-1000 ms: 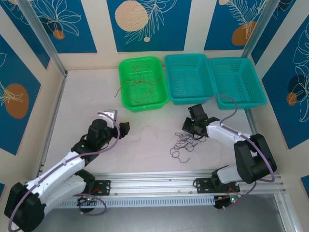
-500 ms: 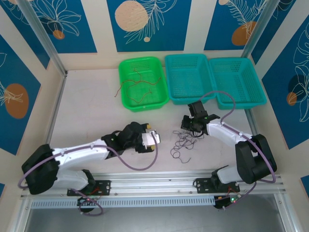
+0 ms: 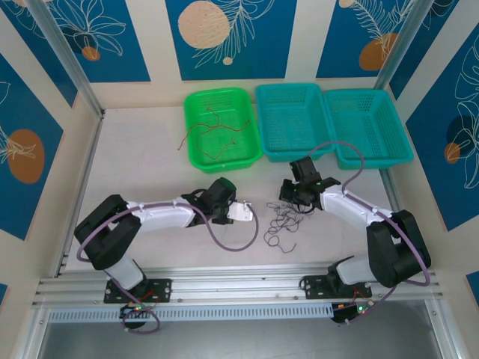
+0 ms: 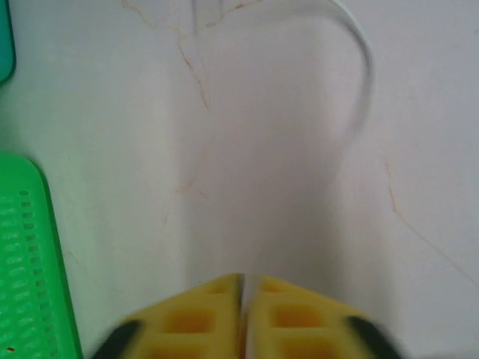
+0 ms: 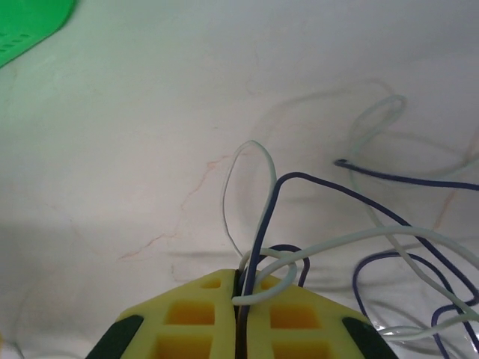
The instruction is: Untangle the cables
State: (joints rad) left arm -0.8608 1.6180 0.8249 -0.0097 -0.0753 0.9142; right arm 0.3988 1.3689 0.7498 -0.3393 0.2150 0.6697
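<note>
Cables (image 3: pixel 283 224) only partly sorted. Several red-orange wires (image 3: pixel 213 134) lie loose in the green basket (image 3: pixel 217 93) at the far side of the desk (image 3: pixel 135 164), one of them trailing over the basket's left rim onto the desk. Both teal baskets (image 3: pixel 293 123) beside it hold nothing that I can see.

What is left is a clump (image 5: pixel 389 254) of dark purple-black and whitish wires on the desk, between the two arms and nearer the right one, loops crossing each other and clearly not separated. No red-orange in that clump as far as I can tell.

Right pincer (image 3: pixel 290 196) sits at the far edge of the clump. In the right wrist view the right pincer (image 5: pixel 239 280) is clenched on a dark strand and a whitish strand together, both running out from between the tips into the tangle.

Left pincer (image 3: pixel 241 213) is low over bare desk just left of the clump. In the left wrist view the left pincer (image 4: pixel 243 288) has its tips pressed together with nothing visible between them. A blurred whitish wire (image 4: pixel 363 67) curves on the desk ahead of it, apart from the tips.

Judgement: roughly a third done. Red-orange looks handled; dark and whitish wires need pulling apart and binning.
</note>
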